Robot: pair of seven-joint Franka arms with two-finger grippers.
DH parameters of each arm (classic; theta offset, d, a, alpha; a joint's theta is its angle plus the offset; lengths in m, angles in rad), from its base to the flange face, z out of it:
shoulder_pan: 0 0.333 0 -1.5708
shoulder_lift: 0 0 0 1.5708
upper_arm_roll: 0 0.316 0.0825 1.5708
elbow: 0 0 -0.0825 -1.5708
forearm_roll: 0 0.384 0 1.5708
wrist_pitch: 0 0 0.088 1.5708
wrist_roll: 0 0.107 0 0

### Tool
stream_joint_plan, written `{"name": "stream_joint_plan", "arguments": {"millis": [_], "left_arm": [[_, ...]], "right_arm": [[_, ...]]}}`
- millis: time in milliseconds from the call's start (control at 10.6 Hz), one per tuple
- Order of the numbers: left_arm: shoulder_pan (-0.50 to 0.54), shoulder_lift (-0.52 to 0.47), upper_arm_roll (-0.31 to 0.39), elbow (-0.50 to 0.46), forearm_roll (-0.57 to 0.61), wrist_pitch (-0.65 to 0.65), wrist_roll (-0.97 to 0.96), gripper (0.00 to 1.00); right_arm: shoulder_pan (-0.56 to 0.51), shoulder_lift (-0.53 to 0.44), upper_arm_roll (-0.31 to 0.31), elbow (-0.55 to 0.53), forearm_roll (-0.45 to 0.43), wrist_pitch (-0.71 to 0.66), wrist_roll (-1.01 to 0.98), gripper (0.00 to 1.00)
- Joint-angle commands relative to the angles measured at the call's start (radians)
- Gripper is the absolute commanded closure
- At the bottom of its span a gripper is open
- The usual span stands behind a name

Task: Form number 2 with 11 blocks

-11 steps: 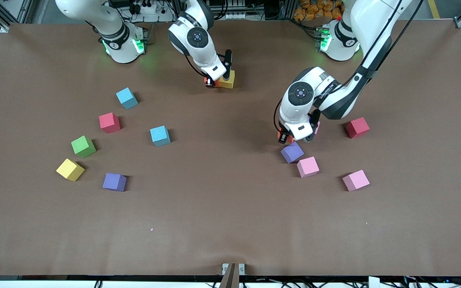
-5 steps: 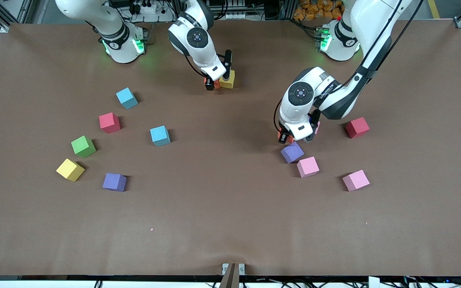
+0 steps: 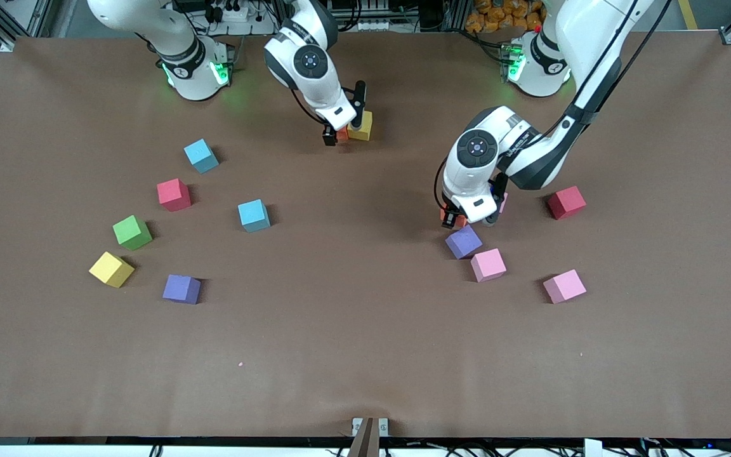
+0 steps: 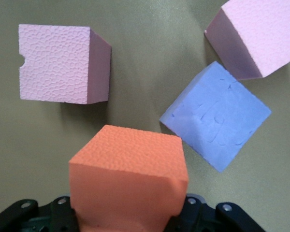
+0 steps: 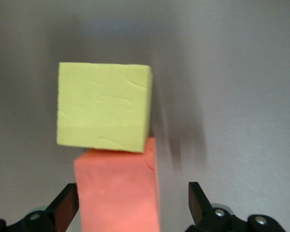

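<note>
The right gripper (image 3: 344,130) stands low over the brown worktop (image 3: 365,355) near the robots' bases, its jaws spread wide with an orange cube (image 5: 118,191) between them and gaps on both sides, so nothing is gripped. That orange cube touches a yellow cube (image 3: 361,125) on the side toward the left arm's end; these two lie together as the only joined pair.

The left gripper (image 3: 469,219) is just above the worktop, well nearer to the front camera than the yellow cube and toward the left arm's end. Its jaws are clamped on a second orange cube (image 4: 130,181). Close under it lie a purple cube (image 3: 464,241), a pink cube (image 3: 488,264) just beside that, and another pink cube (image 4: 63,64) mostly hidden by the wrist in the front view. A third pink cube (image 3: 564,285) and a red cube (image 3: 566,202) sit farther toward the left arm's end.

Toward the right arm's end from the yellow cube, scattered apart, are two light blue cubes (image 3: 201,155) (image 3: 254,215), a red cube (image 3: 174,194), a green cube (image 3: 132,232), a second yellow cube (image 3: 111,269) and a second purple cube (image 3: 181,289).
</note>
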Motion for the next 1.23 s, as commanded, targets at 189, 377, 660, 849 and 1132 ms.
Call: {"name": "stream_joint_plan", "arguments": {"millis": [189, 377, 660, 849, 1132], "left_arm": [[0.006, -0.017, -0.074, 0.002, 0.0, -0.02, -0.216, 0.87], [0.007, -0.017, -0.098, -0.01, -0.007, -0.022, -0.285, 0.87], [0.065, -0.047, -0.117, -0.03, -0.089, -0.055, -0.295, 0.87], [0.214, -0.101, -0.233, -0.097, -0.14, -0.06, -0.293, 0.87], [0.346, -0.089, -0.414, -0.154, -0.143, -0.051, -0.313, 0.87]], "right_arm": [[-0.042, -0.03, 0.006, -0.005, 0.023, -0.046, -0.077, 0.0], [-0.054, -0.038, 0.005, 0.01, 0.026, -0.126, -0.088, 0.0], [-0.064, -0.067, 0.002, 0.036, 0.029, -0.244, -0.088, 0.0], [-0.138, -0.137, 0.001, 0.059, 0.028, -0.405, -0.109, 0.0], [-0.343, -0.242, -0.007, 0.064, 0.022, -0.485, -0.209, 0.0]]}}
